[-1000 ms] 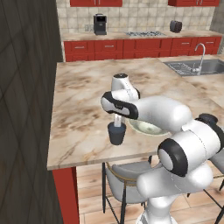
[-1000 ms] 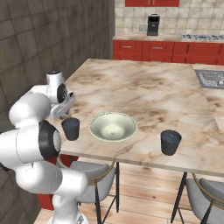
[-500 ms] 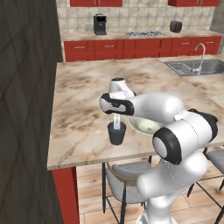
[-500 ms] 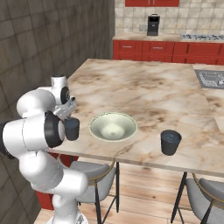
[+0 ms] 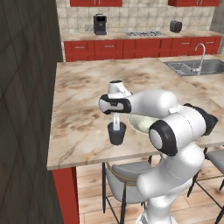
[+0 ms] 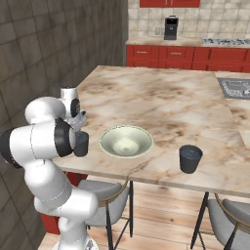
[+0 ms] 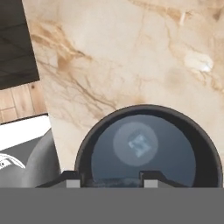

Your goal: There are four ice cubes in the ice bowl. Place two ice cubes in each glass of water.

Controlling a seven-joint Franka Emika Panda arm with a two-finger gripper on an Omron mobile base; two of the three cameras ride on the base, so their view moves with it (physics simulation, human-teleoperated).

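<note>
**Pincer poised over the left glass, one ice cube lying in the water**

Over the last second the arm has drawn in and the pincer (image 7: 111,180) has settled right above the near-left glass (image 5: 117,133). It is closed, its tips holding an ice cube between them, and another ice cube (image 7: 139,145) lies in the water below; this drop is not done yet. The bowl (image 6: 126,141) sits mid-worktop with no cubes that I can make out, and the second glass (image 6: 190,158) stands well to its right near the front edge. The marbled beige worktop (image 6: 161,102) has stools (image 6: 105,197) tucked beneath. Red cabinets (image 5: 131,48), a coffee machine (image 5: 100,24) and a sink (image 5: 197,66) line the far side, with a dark tiled wall (image 5: 24,109) on the left.
</note>
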